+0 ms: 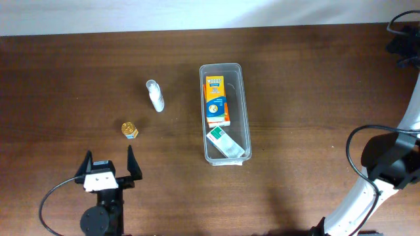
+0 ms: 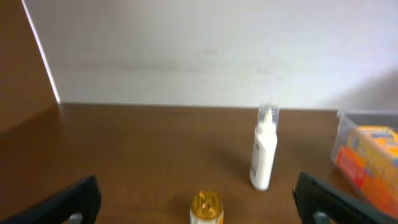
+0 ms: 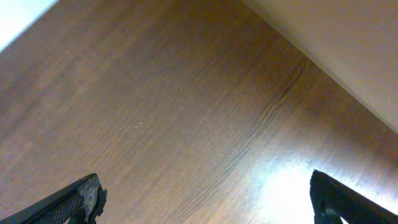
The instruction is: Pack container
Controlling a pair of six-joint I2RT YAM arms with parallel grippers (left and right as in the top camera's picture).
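The clear plastic container lies at mid-table and holds an orange box and a white-and-green packet. Its corner with the orange box shows in the left wrist view. A white spray bottle stands to its left, upright in the left wrist view. A small yellow-capped jar sits nearer the front, also in the left wrist view. My left gripper is open and empty just in front of the jar. My right gripper is open over bare table.
The right arm runs along the table's right edge, with its black cables at the far right corner. A white wall borders the table's far edge. The wooden tabletop stretches left of the bottle.
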